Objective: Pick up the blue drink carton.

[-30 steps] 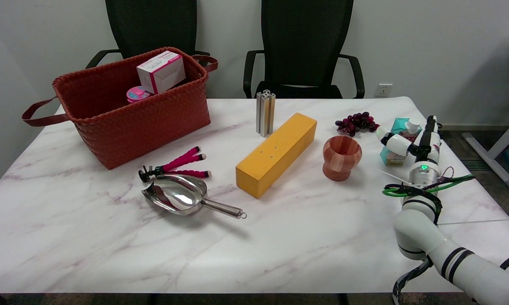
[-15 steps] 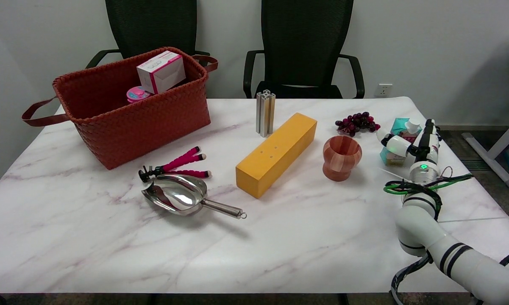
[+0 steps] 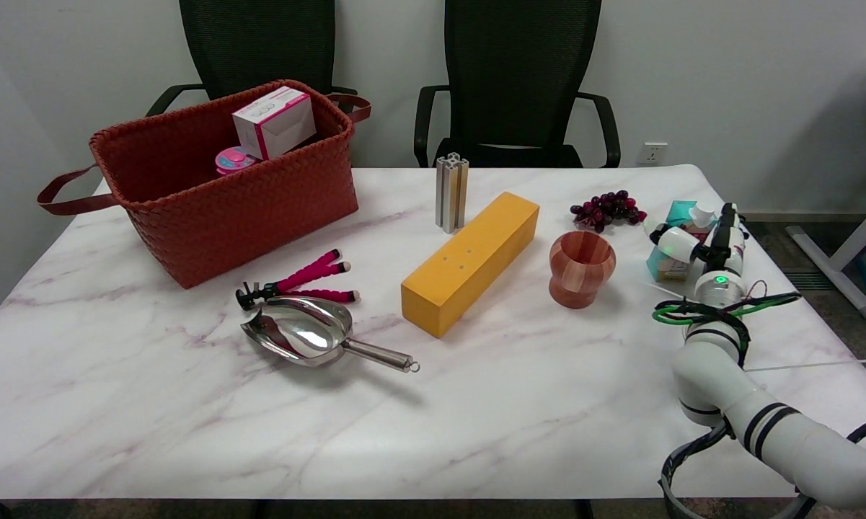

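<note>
Right hand at the blue drink carton, near the table's right edge.

The blue drink carton with a white cap stands on the marble table, right of the wooden vase and below the dark grapes. The right hand is at it, a white finger crossing its front, the black palm against its right side; whether it has a firm grasp cannot be told. The carton looks to be resting on the tabletop.

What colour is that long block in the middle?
The block is yellow-orange, plain in the head view.
</note>
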You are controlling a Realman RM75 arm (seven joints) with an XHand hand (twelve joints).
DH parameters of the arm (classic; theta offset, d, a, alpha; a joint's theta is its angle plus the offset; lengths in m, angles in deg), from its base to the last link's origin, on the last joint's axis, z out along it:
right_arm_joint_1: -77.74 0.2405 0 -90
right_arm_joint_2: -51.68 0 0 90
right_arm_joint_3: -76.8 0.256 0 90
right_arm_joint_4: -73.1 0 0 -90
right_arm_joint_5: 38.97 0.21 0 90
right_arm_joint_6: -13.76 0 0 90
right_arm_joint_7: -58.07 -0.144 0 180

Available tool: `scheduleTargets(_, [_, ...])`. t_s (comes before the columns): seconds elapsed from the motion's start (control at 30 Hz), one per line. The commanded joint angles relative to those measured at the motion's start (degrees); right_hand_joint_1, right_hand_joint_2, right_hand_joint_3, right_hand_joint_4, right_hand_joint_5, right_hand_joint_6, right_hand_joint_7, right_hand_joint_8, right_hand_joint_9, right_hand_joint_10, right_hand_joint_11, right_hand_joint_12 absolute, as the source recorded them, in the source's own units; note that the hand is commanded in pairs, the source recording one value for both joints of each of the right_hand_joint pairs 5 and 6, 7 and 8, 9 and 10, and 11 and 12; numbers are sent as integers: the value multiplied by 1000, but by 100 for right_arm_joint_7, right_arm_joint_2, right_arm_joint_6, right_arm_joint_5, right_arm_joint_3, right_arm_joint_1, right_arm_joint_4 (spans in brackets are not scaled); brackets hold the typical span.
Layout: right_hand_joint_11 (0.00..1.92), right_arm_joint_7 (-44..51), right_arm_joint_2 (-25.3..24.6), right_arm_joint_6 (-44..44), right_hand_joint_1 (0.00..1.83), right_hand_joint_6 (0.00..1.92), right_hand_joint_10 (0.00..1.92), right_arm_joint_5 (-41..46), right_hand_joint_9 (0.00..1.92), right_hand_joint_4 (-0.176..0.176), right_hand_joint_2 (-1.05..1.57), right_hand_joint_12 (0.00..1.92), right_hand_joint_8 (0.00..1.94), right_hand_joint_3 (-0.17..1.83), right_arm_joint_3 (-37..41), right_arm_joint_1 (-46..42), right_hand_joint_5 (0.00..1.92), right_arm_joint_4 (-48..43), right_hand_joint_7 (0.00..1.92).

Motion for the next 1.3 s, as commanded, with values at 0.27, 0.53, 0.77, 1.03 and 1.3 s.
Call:
scheduleTargets(0.27, [0, -1147, 6, 132, 1188, 0, 0, -427, 0, 0, 477, 0, 0, 694, -132, 152, 0, 322, 0])
scheduleTargets(0.53, [0, -1147, 6, 354, 1192, 0, 17, -427, 17, 0, 476, 0, 0, 738, -166, 153, 0, 377, 0])
scheduleTargets(0.77, [0, -1155, -58, 387, 1192, 0, 79, -419, 79, 0, 503, 0, 66, 734, -166, 161, 0, 457, 66])
scheduleTargets(1.03, [13, -1155, -66, 340, 1194, 0, 303, -419, 303, 0, 572, 13, 371, 728, -166, 161, 0, 457, 371])
scheduleTargets(1.3, [222, -1163, -66, 331, 1193, 28, 442, -419, 442, 0, 688, 222, 581, 764, -142, 161, 28, 457, 581])
